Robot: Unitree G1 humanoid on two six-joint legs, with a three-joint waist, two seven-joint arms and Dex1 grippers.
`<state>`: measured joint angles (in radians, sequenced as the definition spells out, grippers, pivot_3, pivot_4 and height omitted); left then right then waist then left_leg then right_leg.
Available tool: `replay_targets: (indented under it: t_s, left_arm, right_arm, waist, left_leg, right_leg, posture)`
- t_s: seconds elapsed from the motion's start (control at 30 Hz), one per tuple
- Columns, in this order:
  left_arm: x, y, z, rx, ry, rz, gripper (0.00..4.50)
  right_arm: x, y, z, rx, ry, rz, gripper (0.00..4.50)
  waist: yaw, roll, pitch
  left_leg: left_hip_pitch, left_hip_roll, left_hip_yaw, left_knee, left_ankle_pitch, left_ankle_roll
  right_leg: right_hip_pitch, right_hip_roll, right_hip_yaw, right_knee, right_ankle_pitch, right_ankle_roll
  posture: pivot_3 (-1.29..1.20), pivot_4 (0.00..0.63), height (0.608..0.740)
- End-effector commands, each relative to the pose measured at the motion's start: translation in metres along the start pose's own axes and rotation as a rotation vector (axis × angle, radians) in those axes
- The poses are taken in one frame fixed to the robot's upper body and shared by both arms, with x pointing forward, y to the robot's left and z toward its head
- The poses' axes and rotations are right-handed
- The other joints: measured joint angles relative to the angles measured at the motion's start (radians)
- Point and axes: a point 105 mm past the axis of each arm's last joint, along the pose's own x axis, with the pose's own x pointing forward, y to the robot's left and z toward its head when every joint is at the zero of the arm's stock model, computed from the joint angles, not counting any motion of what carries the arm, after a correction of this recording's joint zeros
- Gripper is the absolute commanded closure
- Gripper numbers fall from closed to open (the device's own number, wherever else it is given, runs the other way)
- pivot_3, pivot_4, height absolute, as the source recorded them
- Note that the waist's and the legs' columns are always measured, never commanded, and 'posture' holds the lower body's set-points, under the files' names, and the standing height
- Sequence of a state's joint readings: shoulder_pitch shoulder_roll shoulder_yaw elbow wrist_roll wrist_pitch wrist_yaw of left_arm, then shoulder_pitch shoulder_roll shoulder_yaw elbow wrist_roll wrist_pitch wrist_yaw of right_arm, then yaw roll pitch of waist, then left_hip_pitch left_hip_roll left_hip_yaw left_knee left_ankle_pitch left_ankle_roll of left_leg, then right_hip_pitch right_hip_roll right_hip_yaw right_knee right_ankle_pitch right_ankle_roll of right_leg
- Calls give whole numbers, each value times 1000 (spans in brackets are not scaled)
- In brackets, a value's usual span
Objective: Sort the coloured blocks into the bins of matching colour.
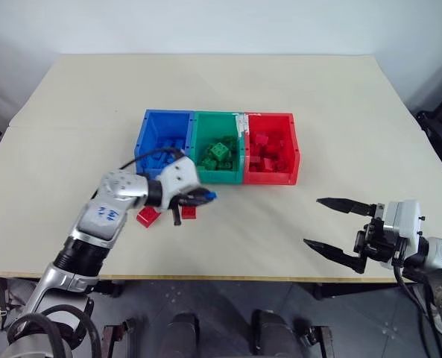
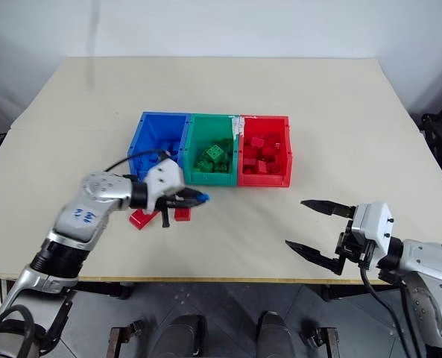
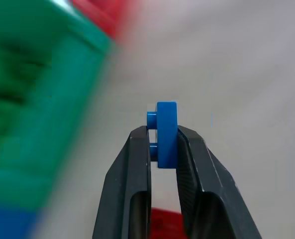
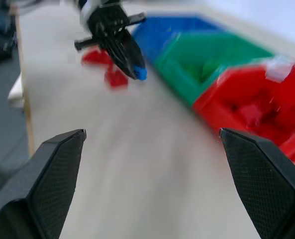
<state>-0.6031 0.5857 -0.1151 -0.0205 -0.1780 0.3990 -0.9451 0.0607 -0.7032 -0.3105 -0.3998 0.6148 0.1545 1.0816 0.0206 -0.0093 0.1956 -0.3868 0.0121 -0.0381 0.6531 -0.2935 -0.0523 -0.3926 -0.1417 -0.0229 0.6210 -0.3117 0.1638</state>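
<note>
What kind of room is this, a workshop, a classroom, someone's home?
Probably a robot lab or test room, though little of it shows. A plain table stands against bare white walls, holding only three joined bins and toy blocks set out as an exercise.

2 head views look down over the table and bins; each wrist camera looks close along its fingers, sharing the bins.

Left gripper is pinching a small blue block just in front of the 3 joined bins. 2 red blocks sit on the tabletop underneath. Right gripper fingers spread wide, holding nothing.
</note>
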Motion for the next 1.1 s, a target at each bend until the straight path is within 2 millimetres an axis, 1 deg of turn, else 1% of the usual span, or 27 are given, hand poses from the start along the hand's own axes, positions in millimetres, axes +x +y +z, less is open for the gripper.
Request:
replay_targets:
  t_s: [0.03, 0.1, 0.13, 0.17, 0.23, 0.3, 0.37, 0.4, 0.47, 0.53, 0.6, 0.63, 0.7, 0.73, 0.77, 0.8, 0.9, 0.97, 1.0, 1.07, 1.1]
  left_arm:
    - [-32, 27, 25, -5, -158, 217, 4153]
    - [-46, 45, 25, -63, -196, 353, 4153]
    - [-52, 58, 23, -84, -204, 441, 4153]
    - [-55, 67, 22, -103, -211, 492, 4153]
    - [-55, 78, 23, -118, -237, 549, 4153]
    - [-46, 81, 24, -142, -254, 530, 4153]
    - [-38, 77, 23, -156, -256, 474, 3427]
    - [-36, 76, 21, -155, -246, 455, 3195]
    - [-36, 75, 20, -154, -242, 443, 2565]
    - [-41, 77, 16, -165, -235, 464, 1950]
    - [-52, 76, 10, -162, -221, 491, 1278]
    - [-58, 74, 9, -142, -223, 505, 967]
    - [-74, 63, 5, -105, -259, 510, 326]
    - [-79, 59, 4, -90, -270, 508, 24]
    - [-91, 51, -4, -91, -266, 518, 24]
    - [-108, 39, -14, -86, -255, 533, 24]
    - [-146, 8, -34, -89, -207, 549, 24]
    - [-161, -2, -39, -120, -192, 565, 24]
    - [-169, -6, -43, -135, -181, 580, 24]
    - [-178, -13, -47, -150, -160, 586, 24]
    - [-187, -20, -52, -168, -131, 598, 24]
  right_arm:
    - [12, 2, 15, -29, -81, -14, 0]
    - [20, -1, 22, -44, -128, -34, 0]
    - [24, -3, 26, -49, -153, -40, 0]
    - [28, -4, 28, -55, -171, -46, 0]
    - [33, -3, 28, -55, -176, -37, 0]
    - [35, -2, 24, -56, -158, -16, 0]
    - [37, -2, 21, -57, -144, 2, 0]
    - [37, -2, 20, -58, -139, 11, 0]
    - [38, -1, 19, -65, -132, 26, 0]
    - [39, -1, 19, -60, -129, 39, 0]
    - [41, -1, 17, -50, -123, 61, 0]
    - [41, 0, 15, -49, -117, 75, 0]
    - [43, 1, 13, -42, -112, 106, 0]
    - [44, 1, 12, -40, -112, 115, 0]
    - [46, 1, 11, -41, -109, 139, 0]
    - [49, 1, 10, -43, -106, 173, 0]
    - [55, 2, 8, -46, -103, 251, 0]
    - [58, 3, 7, -46, -102, 289, 0]
    - [59, 3, 7, -45, -102, 304, 0]
    - [60, 4, 6, -45, -100, 327, 0]
    - [61, 5, 3, -46, -93, 353, 0]
  waist:
    - [1, 0, 0]
    - [1, 0, 0]
    - [1, 0, 0]
    - [1, 0, 0]
    - [7, 0, 0]
    - [9, -1, -1]
    - [7, -1, -1]
    - [4, -1, -1]
    - [1, -1, -1]
    - [-5, -1, -1]
    - [-11, -1, -1]
    - [-15, -1, -1]
    - [-24, -1, -1]
    - [-25, -1, -1]
    - [-26, -1, -1]
    - [-27, -1, -1]
    - [-44, -1, -1]
    - [-42, -2, 0]
    - [-36, -2, 0]
    - [-17, -2, 0]
    - [-11, -2, 0]
  left_leg:
    - [0, 0, 0, 0, 0, 0]
    - [0, 0, 0, 0, 0, 0]
    - [0, 0, 0, 1, 0, 0]
    - [0, 0, 0, 1, 0, 0]
    - [0, 0, 0, 2, 0, 0]
    - [-1, -1, -1, 2, 0, 0]
    - [-1, -1, -1, 2, -1, 1]
    - [-1, -1, -1, 2, -1, 1]
    - [-1, -1, -1, 2, -1, 1]
    - [-1, -1, 0, 1, -1, 1]
    - [-1, 0, 0, 1, -1, 1]
    - [-1, 0, 0, 1, -1, 1]
    - [0, 0, 0, 0, -1, 1]
    - [0, 0, 0, 0, -1, 1]
    - [0, 0, 0, -1, -1, 1]
    - [0, 0, 0, -1, -1, 1]
    - [1, 1, 1, -2, -1, 0]
    - [0, 1, 1, -2, -1, 0]
    - [0, 1, 1, -2, -1, 0]
    - [0, 1, 1, -1, -2, 1]
    - [0, 0, 0, 0, -2, 1]
  right_leg:
    - [0, 0, 0, 0, 0, 0]
    - [0, 0, 0, 0, 0, 0]
    - [0, 0, 0, 1, 0, 0]
    - [0, 0, 0, 1, 0, 0]
    - [0, 0, 0, 1, 0, 0]
    - [1, 0, -1, 1, 0, 1]
    - [1, 0, -1, 0, 1, 1]
    - [1, 0, 0, 0, 1, 1]
    - [0, 0, 0, 0, 1, 1]
    - [-1, 0, 0, 0, 1, 1]
    - [-1, 0, 0, 0, 1, 1]
    - [-1, 0, 0, 0, 1, 1]
    - [-1, 0, 0, 0, 0, 1]
    - [-1, 0, 1, 0, 0, 1]
    - [-1, 0, 1, -1, 0, 1]
    - [-1, 0, 1, -1, 0, 1]
    - [-1, 0, 2, -1, 0, 1]
    - [-1, 0, 1, -1, 0, 0]
    - [-1, 0, 1, -1, 0, 0]
    - [0, 0, 1, -1, 0, 0]
    - [0, 0, 0, -1, 0, 0]
  posture:
    - [0, 150, 740]
    - [0, 150, 740]
    - [0, 150, 740]
    - [0, 150, 740]
    - [0, 150, 740]
    - [0, 150, 740]
    - [0, 150, 740]
    - [0, 150, 740]
    - [0, 150, 740]
    - [0, 150, 740]
    - [0, 150, 740]
    - [0, 150, 740]
    - [0, 150, 740]
    - [0, 150, 740]
    - [0, 150, 740]
    - [0, 150, 740]
    - [0, 150, 740]
    - [0, 150, 740]
    - [0, 150, 740]
    - [0, 150, 740]
    - [0, 150, 740]
